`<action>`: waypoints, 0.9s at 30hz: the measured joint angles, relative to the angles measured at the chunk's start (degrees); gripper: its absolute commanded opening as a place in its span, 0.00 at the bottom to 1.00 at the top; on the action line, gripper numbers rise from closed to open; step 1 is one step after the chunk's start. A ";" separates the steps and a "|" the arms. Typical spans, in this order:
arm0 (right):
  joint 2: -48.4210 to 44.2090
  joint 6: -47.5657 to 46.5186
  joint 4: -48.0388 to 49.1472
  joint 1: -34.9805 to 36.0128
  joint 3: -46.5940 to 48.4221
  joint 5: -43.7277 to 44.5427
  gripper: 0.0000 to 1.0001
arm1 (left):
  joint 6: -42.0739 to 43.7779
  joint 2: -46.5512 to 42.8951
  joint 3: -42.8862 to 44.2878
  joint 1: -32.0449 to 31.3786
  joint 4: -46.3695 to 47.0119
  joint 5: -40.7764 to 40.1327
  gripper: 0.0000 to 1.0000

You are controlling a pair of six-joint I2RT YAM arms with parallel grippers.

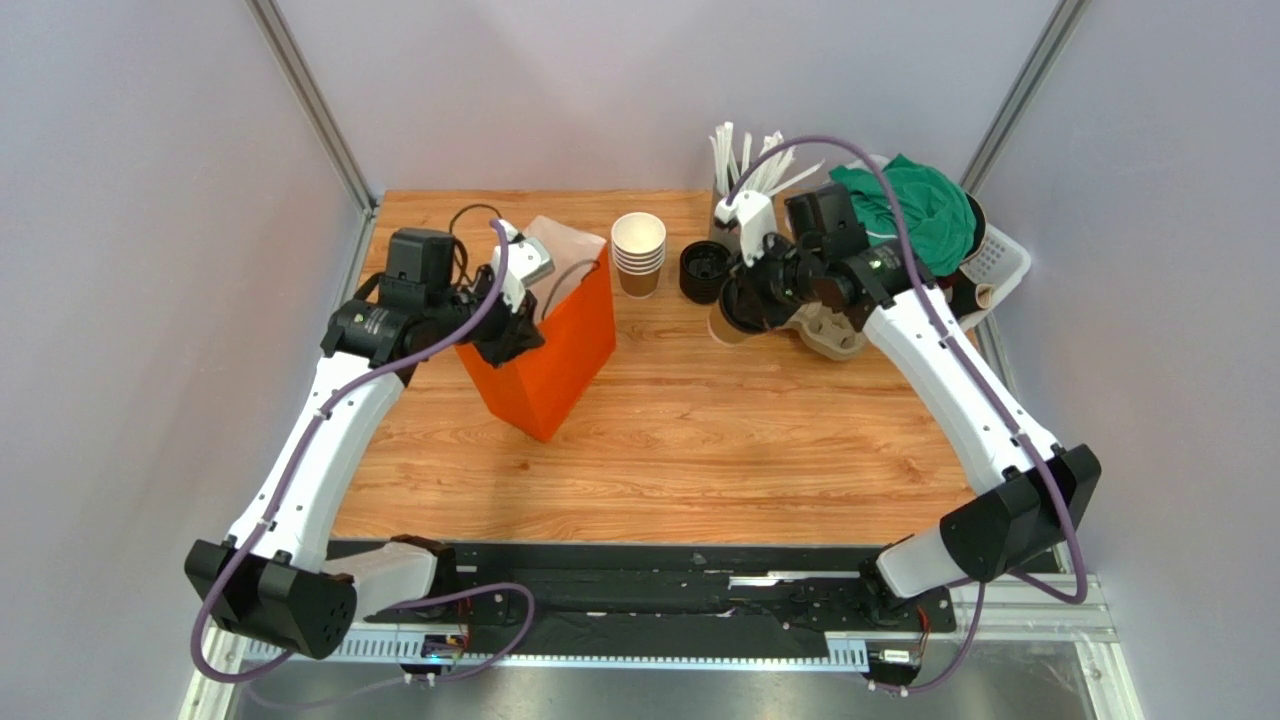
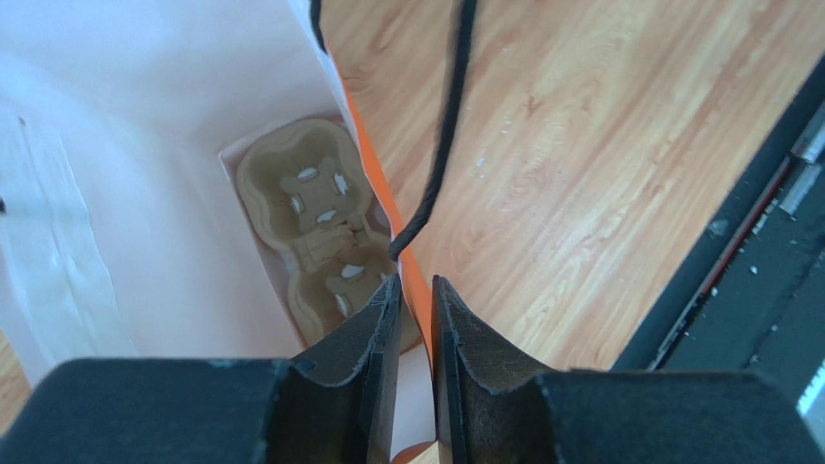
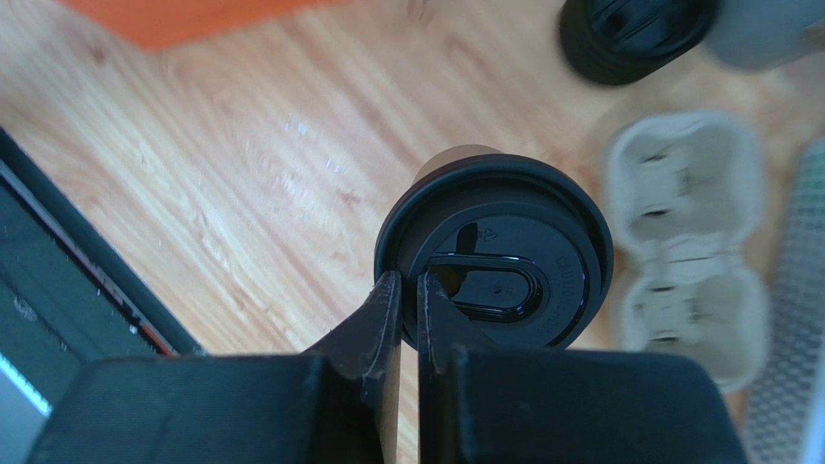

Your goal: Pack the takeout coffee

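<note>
The takeout coffee (image 1: pixel 732 318), a tan paper cup with a black lid (image 3: pixel 504 256), is at the back right of the table, to the right of the orange bag (image 1: pixel 549 360). My right gripper (image 3: pixel 409 280) is shut on the lid's rim, one finger inside it and one outside; in the top view it (image 1: pixel 751 296) is over the cup. I cannot tell whether the cup is off the table. My left gripper (image 2: pixel 416 290) is part open, with a finger on each side of the bag's orange wall (image 2: pixel 373 164) at its top edge and the bag is open. A pulp cup carrier (image 2: pixel 315 222) lies in the bag's bottom.
A stack of lidless paper cups (image 1: pixel 639 248) and a stack of black lids (image 1: pixel 702 272) stand behind the bag and cup. A second pulp carrier (image 1: pixel 831 333) lies right of the coffee. A white basket (image 1: pixel 999 263) with green cloth (image 1: pixel 917 210) and white stirrers (image 1: pixel 747 158) are at the back right.
</note>
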 measured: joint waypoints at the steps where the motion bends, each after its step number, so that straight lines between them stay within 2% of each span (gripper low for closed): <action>1: 0.13 -0.22 -0.94 -0.33 2.84 0.33 0.00 | 0.04 -0.44 -0.31 -0.94 -0.37 0.04 0.27; 8: 2.12 -0.98 -3.69 -1.33 21.46 1.81 0.00 | 0.11 -2.01 -0.83 -5.55 -1.66 1.31 0.28; 14: 8.63 -0.39 -5.49 -1.33 37.33 1.81 0.00 | -0.48 -2.01 -0.74 -7.10 -1.66 3.23 0.28; 22: 14.43 3.26 -6.45 -0.48 42.25 -2.51 0.00 | -0.96 -1.46 0.07 -11.04 -2.75 5.62 0.28; 27: 15.96 4.57 -6.67 3.87 42.34 -4.57 0.00 | -0.68 -0.63 0.70 -12.31 -4.24 7.58 0.28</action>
